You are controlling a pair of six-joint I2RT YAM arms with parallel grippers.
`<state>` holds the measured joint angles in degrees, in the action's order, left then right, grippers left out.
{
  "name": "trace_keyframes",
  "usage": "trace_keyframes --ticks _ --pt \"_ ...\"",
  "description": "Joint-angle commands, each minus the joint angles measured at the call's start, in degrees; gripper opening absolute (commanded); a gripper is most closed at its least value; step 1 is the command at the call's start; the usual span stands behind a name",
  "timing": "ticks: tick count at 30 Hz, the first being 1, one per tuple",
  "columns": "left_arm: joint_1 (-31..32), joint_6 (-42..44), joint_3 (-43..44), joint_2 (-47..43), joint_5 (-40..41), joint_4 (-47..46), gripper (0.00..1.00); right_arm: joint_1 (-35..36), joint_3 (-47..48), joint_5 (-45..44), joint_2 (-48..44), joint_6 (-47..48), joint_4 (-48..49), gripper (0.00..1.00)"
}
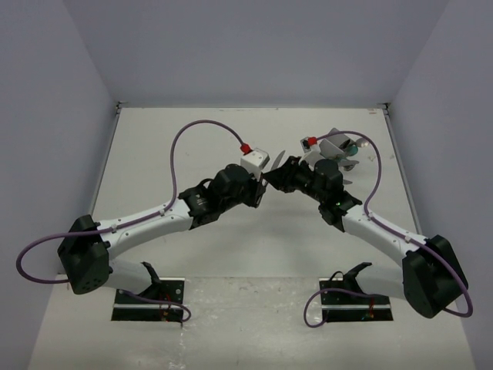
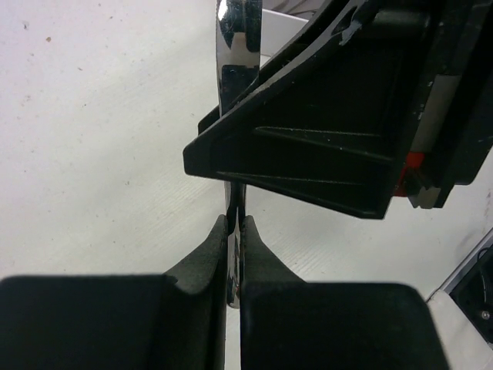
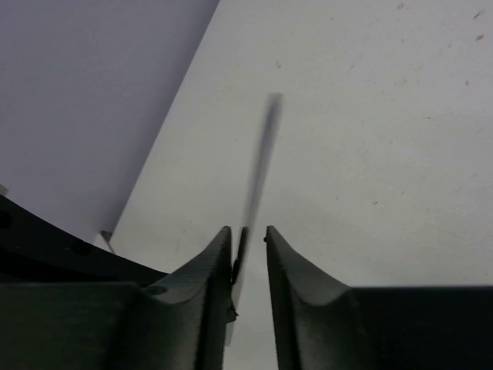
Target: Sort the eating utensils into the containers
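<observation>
A shiny silver utensil [image 1: 276,161] hangs between my two grippers above the middle of the table. My left gripper [image 1: 263,182] is shut on its handle; in the left wrist view the pads [image 2: 216,247] clamp the thin metal strip [image 2: 233,54], which runs up past the right gripper's black body [image 2: 323,146]. My right gripper [image 1: 284,174] is open around the same utensil; in the right wrist view the blurred utensil [image 3: 262,154] lies against one finger [image 3: 212,262] and the other finger stands apart. The white container [image 1: 333,145] sits at the back right, with utensils in it, one teal [image 1: 350,148].
Grey walls close the table on the left, back and right. The right arm's purple cable [image 1: 377,166] loops beside the container. The left arm's cable [image 1: 200,131] arcs over the table's back left.
</observation>
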<state>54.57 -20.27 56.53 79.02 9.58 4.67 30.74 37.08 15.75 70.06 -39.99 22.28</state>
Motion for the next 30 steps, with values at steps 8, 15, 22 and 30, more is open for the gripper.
trace_keyframes --ticks 8,15,22,30 --pt "0.54 1.2 3.14 0.25 -0.09 -6.42 0.18 0.37 0.89 -3.68 -4.4 -0.27 1.37 0.0" --pt "0.45 1.29 1.66 -2.9 4.38 -4.75 1.0 -0.59 -1.4 -33.43 -11.51 2.63 -1.71 0.0" --pt "0.54 -0.73 -3.18 -8.62 12.82 1.04 1.0 -8.76 -0.96 -48.0 -12.33 4.04 -2.07 0.0" --pt "0.45 -4.51 -7.92 -14.15 15.55 4.74 1.0 -14.83 -0.08 -58.99 -1.88 9.22 7.24 0.0"
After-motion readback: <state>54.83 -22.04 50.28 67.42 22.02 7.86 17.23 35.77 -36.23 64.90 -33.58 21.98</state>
